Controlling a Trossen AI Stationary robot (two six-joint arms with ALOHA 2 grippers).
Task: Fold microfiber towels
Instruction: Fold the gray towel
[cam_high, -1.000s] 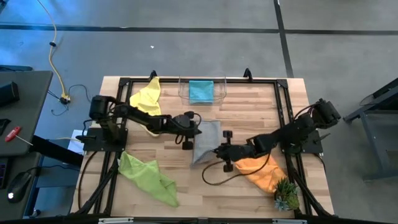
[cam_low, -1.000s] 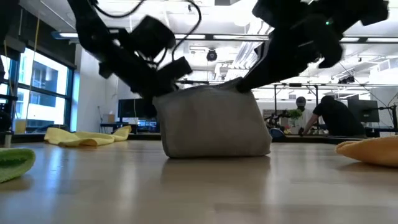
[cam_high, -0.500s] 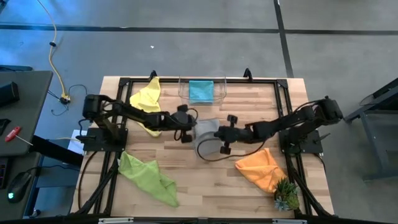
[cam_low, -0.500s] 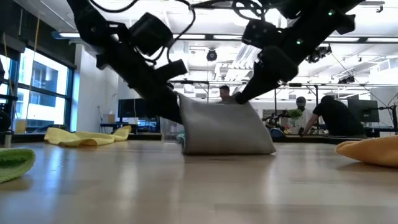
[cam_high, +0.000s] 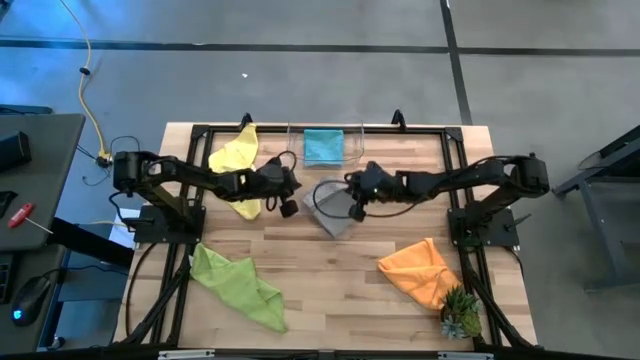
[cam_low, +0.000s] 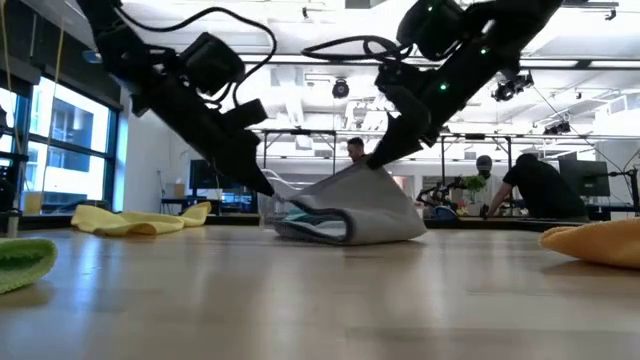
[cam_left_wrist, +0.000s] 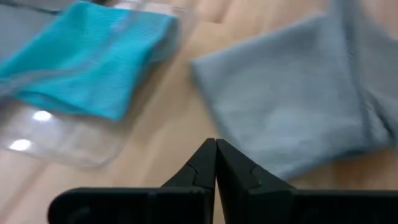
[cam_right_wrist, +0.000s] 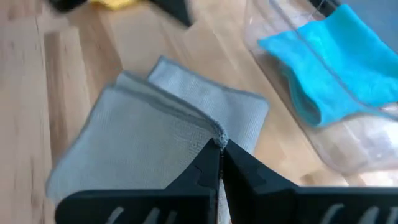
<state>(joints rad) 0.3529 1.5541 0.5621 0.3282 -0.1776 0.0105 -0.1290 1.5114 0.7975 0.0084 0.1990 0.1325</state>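
Fingers of the right gripper (cam_right_wrist: 219, 149) pinch a corner of the soft grey microfiber towel (cam_high: 334, 206), lying doubled mid-surface; left gripper (cam_left_wrist: 216, 163) is closed on nothing just beside it. Folded teal towel (cam_high: 323, 146) sits in the clear plastic bin (cam_high: 353, 150). Crumpled yellow (cam_high: 237, 160), lime (cam_high: 238, 283) and orange (cam_high: 420, 272) towels remain.

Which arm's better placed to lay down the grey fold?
Right, probably. The right pincer is shut on the small grey microfiber towel, pinching its raised corner. The left pincer is shut on nothing, beside the towel.
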